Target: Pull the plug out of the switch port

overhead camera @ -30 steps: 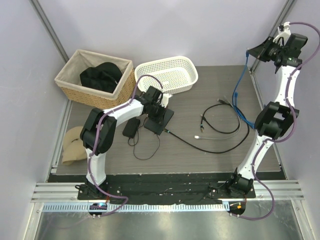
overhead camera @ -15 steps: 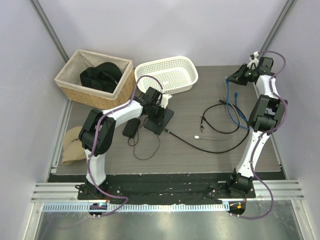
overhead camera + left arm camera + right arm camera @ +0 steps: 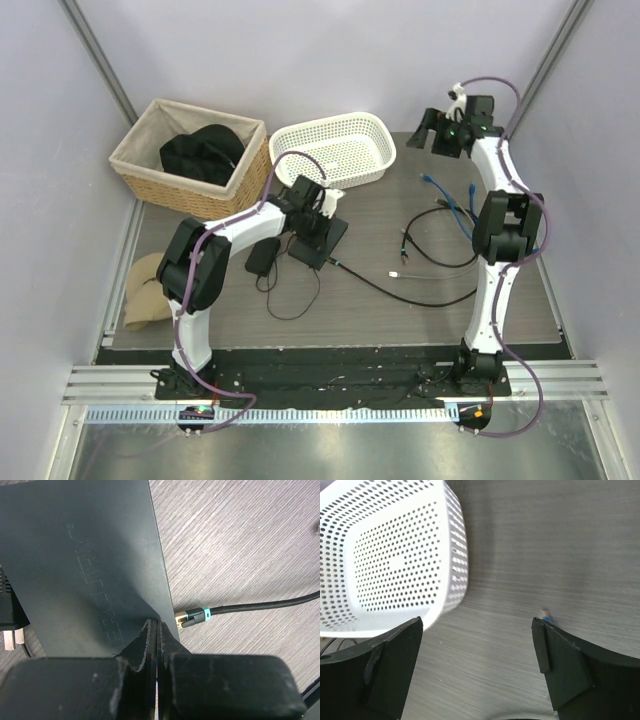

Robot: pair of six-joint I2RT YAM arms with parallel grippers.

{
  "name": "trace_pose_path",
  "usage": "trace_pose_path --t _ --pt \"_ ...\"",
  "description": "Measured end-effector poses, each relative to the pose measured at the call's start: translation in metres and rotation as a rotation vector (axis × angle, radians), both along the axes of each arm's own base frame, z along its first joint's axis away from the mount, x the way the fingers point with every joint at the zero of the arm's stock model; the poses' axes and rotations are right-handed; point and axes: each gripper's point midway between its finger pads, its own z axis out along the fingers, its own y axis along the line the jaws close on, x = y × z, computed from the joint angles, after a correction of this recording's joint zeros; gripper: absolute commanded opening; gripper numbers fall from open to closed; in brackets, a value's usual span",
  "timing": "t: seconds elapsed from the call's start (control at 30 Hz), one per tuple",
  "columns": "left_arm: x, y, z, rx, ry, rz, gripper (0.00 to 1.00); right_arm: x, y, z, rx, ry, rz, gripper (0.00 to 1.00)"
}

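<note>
- Matte-black switch (image 3: 85, 565) lies flat on the table (image 3: 240, 540); the left jaws (image 3: 156, 627), closed on nothing, rest at its right edge.
- A teal-banded plug (image 3: 192, 616) meets that edge, just beside the tips.
- The right jaws (image 3: 476, 630) gape empty above the table, near the white basket (image 3: 395, 555).

— What's at the back of the table (image 3: 400, 320)?
— A wicker basket (image 3: 185, 198) holding dark cloth (image 3: 203, 152), with a white perforated basket (image 3: 340, 150) just beside it.
— And nearer?
— A small black adapter brick (image 3: 263, 256). A tan rounded thing (image 3: 147, 290) lies at the left edge.
</note>
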Motion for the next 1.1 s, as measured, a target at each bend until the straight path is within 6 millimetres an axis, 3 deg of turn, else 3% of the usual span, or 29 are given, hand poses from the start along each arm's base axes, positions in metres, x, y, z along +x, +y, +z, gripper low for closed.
trace_pose_path --t 0.1,0.17,0.23,0.27,0.3,0.33,0.4,0.5,0.6,0.7,0.83,0.9,1.1 --pt "0.0 0.003 0.001 0.02 -0.005 0.001 0.01 -0.003 0.024 0.038 -0.099 -0.073 -0.007 1.0" --pt "0.0 0.009 0.002 0.053 -0.01 0.011 0.17 -0.017 0.05 0.076 -0.11 -0.145 0.042 1.0" --pt "0.001 0.018 0.004 0.096 -0.018 0.027 0.37 -0.043 0.068 0.11 -0.088 -0.2 0.11 0.83" --pt "0.001 0.024 0.006 0.116 -0.023 0.042 0.43 -0.06 0.073 0.12 -0.07 -0.216 0.146 0.73" --pt "0.002 0.03 0.009 0.131 -0.03 0.049 0.47 -0.078 0.078 0.126 -0.042 -0.218 0.183 0.44" --pt "0.004 0.035 0.013 0.14 -0.04 0.064 0.51 -0.092 0.083 0.127 -0.015 -0.216 0.213 0.32" --pt "0.01 0.05 0.023 0.151 -0.066 0.107 0.54 -0.116 0.091 0.114 0.048 -0.171 0.249 0.28" --pt "0.015 0.072 0.031 0.161 -0.081 0.163 0.58 -0.148 0.105 0.056 0.128 0.002 0.272 0.29" --pt "0.018 0.095 0.024 0.175 -0.059 0.216 0.61 -0.183 0.128 -0.01 0.151 0.205 0.293 0.3" --pt "0.012 0.106 0.013 0.189 -0.033 0.234 0.64 -0.209 0.157 -0.041 0.149 0.323 0.343 0.3" --pt "0.013 0.101 0.013 0.173 -0.04 0.229 0.64 -0.22 0.187 -0.047 0.142 0.34 0.402 0.3" --pt "0.013 0.098 0.014 0.157 -0.04 0.226 0.64 -0.213 0.196 -0.051 0.134 0.335 0.414 0.29" --pt "0.013 0.083 0.012 0.104 -0.032 0.2 0.63 -0.191 0.197 -0.086 0.094 0.373 0.386 0.29"
